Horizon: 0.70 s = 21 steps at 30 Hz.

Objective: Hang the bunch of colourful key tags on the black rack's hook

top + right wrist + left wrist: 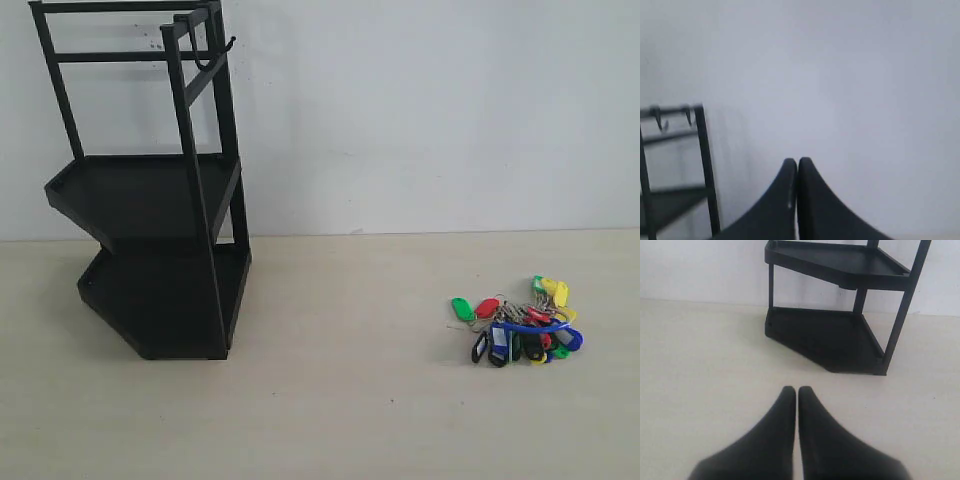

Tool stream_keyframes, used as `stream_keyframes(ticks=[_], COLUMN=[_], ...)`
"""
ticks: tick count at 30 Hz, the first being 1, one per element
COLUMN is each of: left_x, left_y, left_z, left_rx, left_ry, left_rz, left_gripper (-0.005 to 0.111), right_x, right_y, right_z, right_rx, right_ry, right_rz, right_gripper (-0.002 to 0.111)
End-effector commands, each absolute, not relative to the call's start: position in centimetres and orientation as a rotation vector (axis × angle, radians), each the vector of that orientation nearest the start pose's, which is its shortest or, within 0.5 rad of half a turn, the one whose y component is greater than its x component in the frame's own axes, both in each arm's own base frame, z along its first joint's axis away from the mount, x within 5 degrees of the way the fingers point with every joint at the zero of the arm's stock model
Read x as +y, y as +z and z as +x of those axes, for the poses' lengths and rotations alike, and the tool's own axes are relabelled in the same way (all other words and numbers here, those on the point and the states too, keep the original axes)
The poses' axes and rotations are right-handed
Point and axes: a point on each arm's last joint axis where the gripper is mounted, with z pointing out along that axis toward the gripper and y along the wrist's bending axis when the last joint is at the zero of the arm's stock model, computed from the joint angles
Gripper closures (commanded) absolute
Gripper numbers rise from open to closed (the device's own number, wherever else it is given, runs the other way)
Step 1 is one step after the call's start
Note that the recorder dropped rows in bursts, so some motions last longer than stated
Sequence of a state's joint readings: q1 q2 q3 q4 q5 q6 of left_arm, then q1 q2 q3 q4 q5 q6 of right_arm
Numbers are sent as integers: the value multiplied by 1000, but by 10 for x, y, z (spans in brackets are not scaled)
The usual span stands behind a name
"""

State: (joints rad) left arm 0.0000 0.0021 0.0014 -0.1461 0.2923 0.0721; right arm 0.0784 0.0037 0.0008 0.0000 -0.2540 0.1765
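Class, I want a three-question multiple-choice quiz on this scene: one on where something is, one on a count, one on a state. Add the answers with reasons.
1. Where is the colourful key tag bunch?
A) hung up on the rack
B) on the table, apart from the black rack
C) inside a tray

2. How many trays has the black rack?
A) one
B) two
C) four

3. How is the left hand?
A) shut, empty
B) wide open
C) shut on the bunch

Answers:
1 B: the bunch lies on the tabletop, well to the rack's right in the exterior view.
2 B: an upper tray and a lower tray show.
3 A: its fingers meet with nothing between them.
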Motion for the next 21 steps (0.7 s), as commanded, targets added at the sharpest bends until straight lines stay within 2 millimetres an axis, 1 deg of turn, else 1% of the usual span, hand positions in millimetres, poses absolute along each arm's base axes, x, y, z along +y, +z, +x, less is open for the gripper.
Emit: stream_keyframes(ticks=[1,5,9,11,12,14,15,16,17,18,19,20,21], left_x=[-4,-4,-4,-4,-4,-4,-4,-4,-4,-4,-4,-4,-4], left_y=[188,188,188,188,188,188,188,188,188,188,188,188,188], left_z=[55,55,55,55,55,55,55,55,55,55,55,55,55], left_rx=[1766,1766,1766,1766,1766,1766,1766,1766,1766,1766,1766,1766,1766], left_ry=[-79,-79,-79,-79,-79,-79,-79,-79,-79,-79,-79,-79,-79], left_rz=[-24,-24,-24,-24,-24,-24,-24,-24,-24,-24,-24,-24,-24], left_gripper=[102,102,102,102,102,102,102,102,102,102,102,102,102], right_x=[3,2,1,0,-2,-4,-5,-4,-2,0,4,5,8], right_y=[263,273,284,286,293,307,325,331,346,350,356,357,354], right_z=[36,26,12,9,9,13,13,18,31,38,58,65,83], right_rx=[884,725,533,503,512,624,742,805,964,1039,1245,1336,1518], right_ry=[226,245,276,280,287,284,266,261,263,265,272,273,278], right_rz=[39,35,38,50,68,110,126,126,119,117,115,113,116], right_gripper=[108,108,108,108,108,108,108,108,108,108,108,108,108])
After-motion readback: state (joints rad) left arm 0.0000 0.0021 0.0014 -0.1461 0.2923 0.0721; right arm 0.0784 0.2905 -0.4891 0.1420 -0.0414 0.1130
